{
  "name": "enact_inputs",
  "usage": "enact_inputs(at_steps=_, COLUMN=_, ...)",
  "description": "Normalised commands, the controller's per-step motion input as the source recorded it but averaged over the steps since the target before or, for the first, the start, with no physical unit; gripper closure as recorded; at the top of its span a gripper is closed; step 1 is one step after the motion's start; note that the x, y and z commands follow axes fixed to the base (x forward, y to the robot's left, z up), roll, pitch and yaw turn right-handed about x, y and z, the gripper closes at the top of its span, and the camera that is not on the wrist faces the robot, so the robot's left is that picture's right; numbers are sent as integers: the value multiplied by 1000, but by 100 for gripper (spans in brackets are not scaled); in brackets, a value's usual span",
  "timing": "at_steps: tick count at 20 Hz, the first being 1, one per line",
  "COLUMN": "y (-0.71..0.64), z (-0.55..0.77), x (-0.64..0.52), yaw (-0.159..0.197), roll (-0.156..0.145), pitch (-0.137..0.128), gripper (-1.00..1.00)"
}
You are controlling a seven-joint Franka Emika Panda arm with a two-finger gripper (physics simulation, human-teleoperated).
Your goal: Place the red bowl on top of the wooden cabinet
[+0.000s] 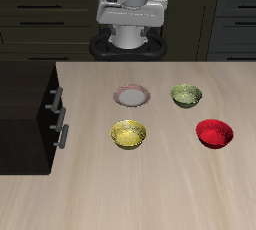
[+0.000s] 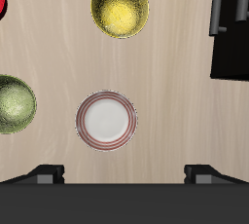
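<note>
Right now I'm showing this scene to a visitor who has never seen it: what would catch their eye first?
Probably the glossy red bowl, the brightest thing on the pale table, standing far across from the wooden cabinet. That cabinet comes next: a big dark block at the table's edge with three grey drawer handles. Between them sit a yellow bowl, an olive-green bowl and a white plate.

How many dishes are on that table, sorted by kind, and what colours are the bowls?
Bowls: 3, namely red bowl, yellow bowl, olive-green bowl
Plates: 1, a white plate with a reddish rim
Total: 4 dishes
</note>
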Motion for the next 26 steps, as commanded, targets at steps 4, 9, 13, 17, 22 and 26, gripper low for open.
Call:
enact_inputs(at_steps=4, y=-26, z=-21, x=10, yaw=-6, roll=-5, pitch=10, gripper=-100)
enact_inputs(at_steps=9, y=22, z=-33, x=7, yaw=9, roll=-11, pitch=-6, gripper=-100)
enact_inputs(at_steps=13, y=29, z=-42, x=37, yaw=14, roll=-27, pitch=-17, gripper=-100)
enact_inputs(at_steps=17, y=-73, z=-53, x=5, yaw=-13, roll=-38, pitch=-13, gripper=-100)
enact_inputs(at_steps=22, y=-117, z=35, x=169, yaw=-22, roll=-33, pitch=23, gripper=-100)
enact_inputs(at_steps=26, y=24, z=87, x=27, yaw=-2, roll=-39, pitch=-30, gripper=-100)
